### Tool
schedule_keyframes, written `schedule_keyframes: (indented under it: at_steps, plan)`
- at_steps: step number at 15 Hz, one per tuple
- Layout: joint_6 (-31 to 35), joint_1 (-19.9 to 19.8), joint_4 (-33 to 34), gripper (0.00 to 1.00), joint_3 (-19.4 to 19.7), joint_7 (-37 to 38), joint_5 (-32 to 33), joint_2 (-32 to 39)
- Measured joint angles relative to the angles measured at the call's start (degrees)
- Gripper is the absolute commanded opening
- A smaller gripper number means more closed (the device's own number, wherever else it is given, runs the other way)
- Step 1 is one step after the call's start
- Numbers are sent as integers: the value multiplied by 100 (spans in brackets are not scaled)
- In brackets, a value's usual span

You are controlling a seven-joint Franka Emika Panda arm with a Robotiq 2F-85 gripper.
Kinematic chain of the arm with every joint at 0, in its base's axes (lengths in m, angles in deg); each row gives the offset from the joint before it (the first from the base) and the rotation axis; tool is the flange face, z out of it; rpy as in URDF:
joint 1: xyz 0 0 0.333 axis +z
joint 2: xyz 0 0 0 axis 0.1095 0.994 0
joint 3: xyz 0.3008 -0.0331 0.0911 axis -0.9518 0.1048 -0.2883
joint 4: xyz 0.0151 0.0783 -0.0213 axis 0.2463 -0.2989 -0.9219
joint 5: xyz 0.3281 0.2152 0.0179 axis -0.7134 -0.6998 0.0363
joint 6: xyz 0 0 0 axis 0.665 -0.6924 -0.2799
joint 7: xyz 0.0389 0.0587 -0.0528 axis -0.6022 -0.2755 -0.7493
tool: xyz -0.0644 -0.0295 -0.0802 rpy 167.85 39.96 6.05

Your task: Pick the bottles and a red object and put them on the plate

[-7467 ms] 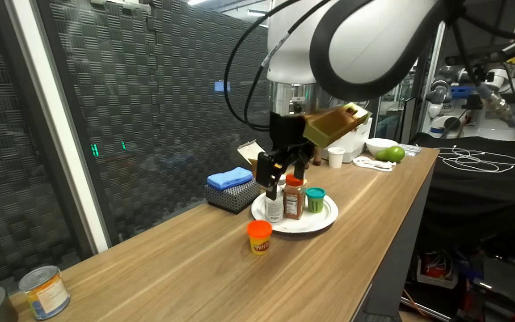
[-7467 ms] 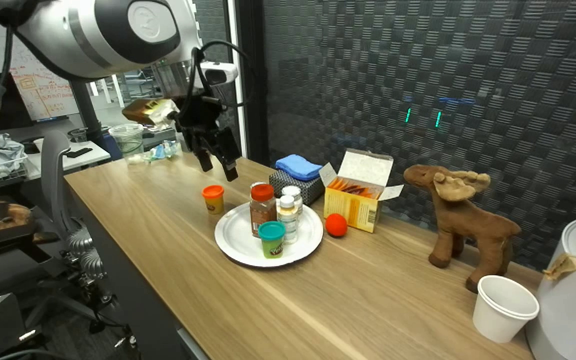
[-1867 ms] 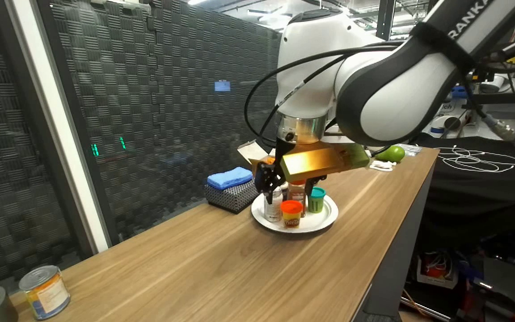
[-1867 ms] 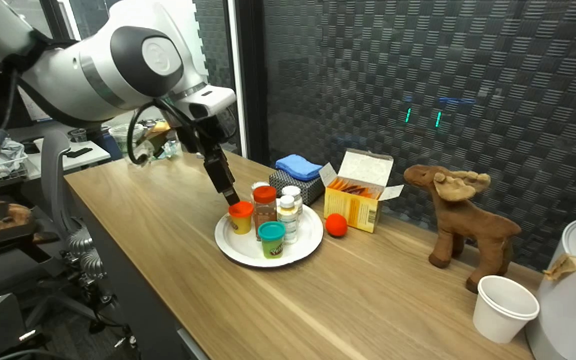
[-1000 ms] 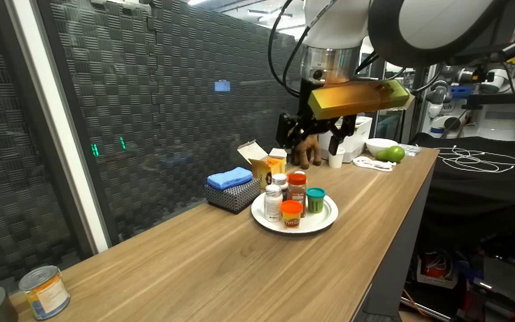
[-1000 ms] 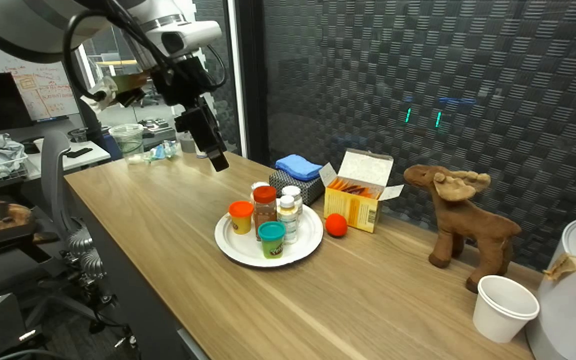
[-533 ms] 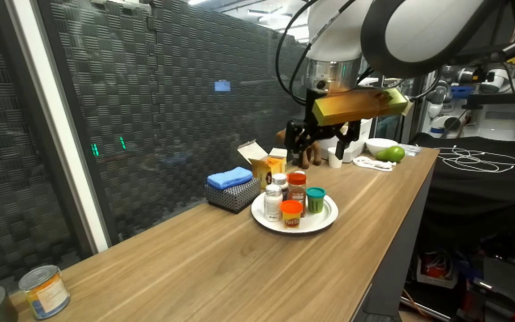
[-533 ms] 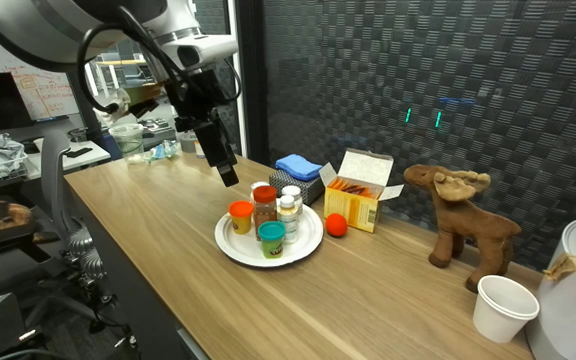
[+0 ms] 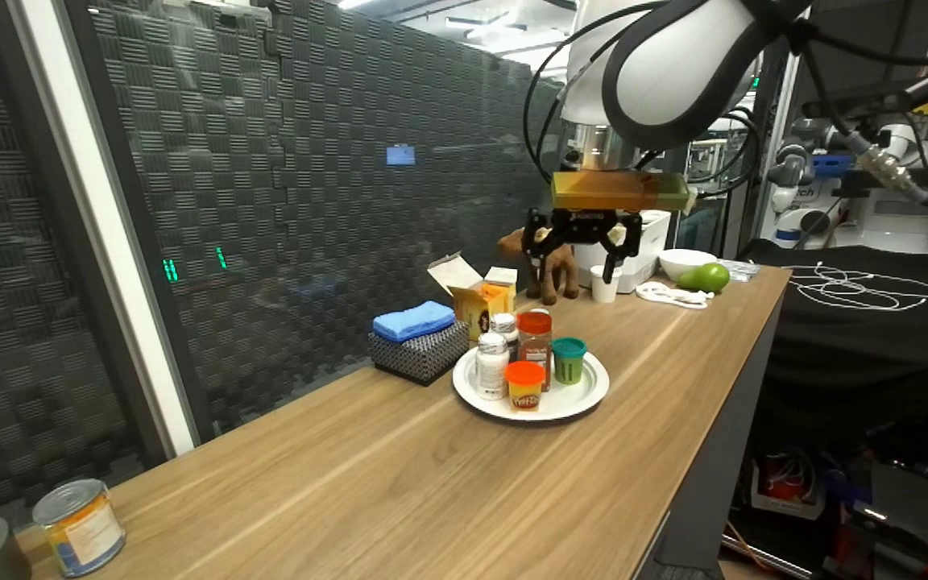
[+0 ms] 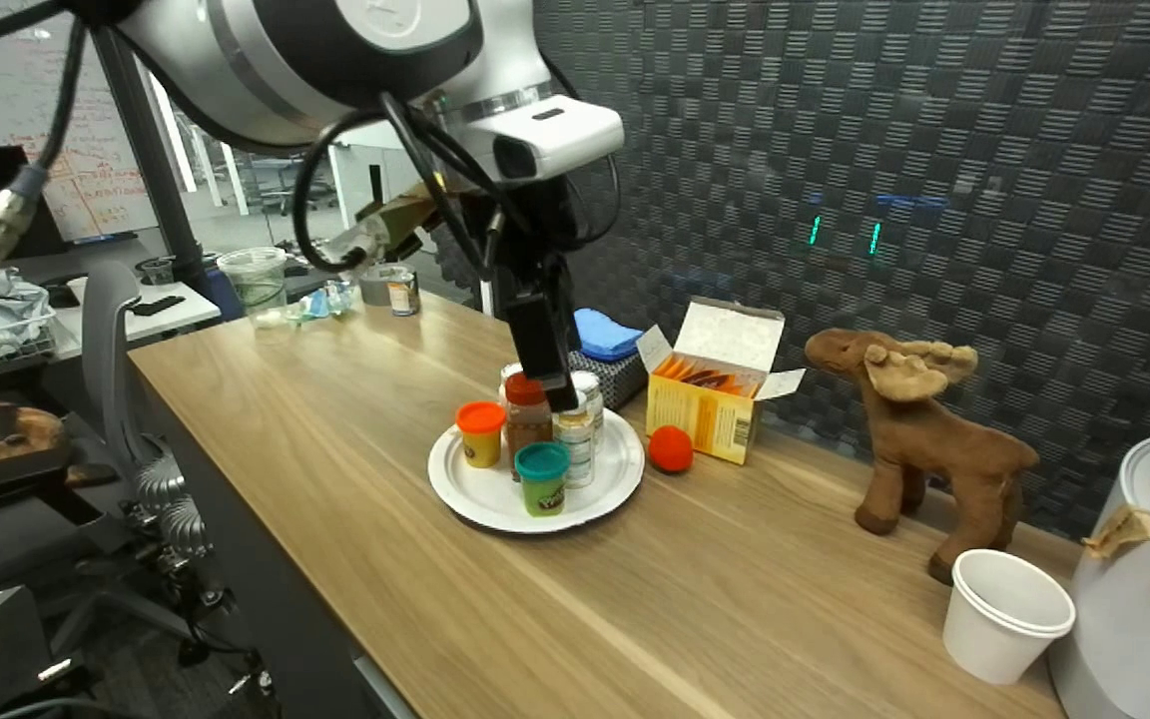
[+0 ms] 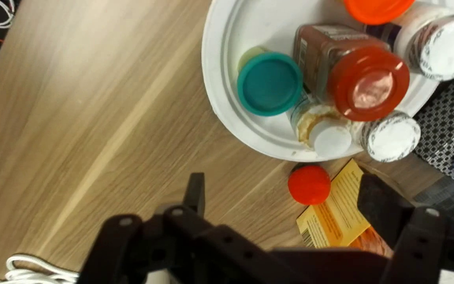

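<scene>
In the wrist view the hand [image 11: 281,184] hangs spread wide, holding nothing. The red ball [image 11: 309,185], not the last thing to move, is round, with no long axis; it lies on the tabletop [image 11: 105,169] beneath, towards three o'clock of the hand's middle. A yellow box [image 11: 342,209], print unreadable, sits at the ball's half past four; the plate [image 11: 221,94] with the bottles [image 11: 369,85], labels too blurred, at twelve. In an exterior view, an orange-lidded tub [image 9: 525,388] there reads "Play-Doh".
</scene>
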Motion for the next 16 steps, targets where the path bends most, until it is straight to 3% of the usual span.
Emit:
schedule_keyframes:
  at_steps: [10,16]
  plan:
    - [34,0,1113,100,180,-102,-31,1245]
    - [29,-4,1679,100,249,-598,-524,1909]
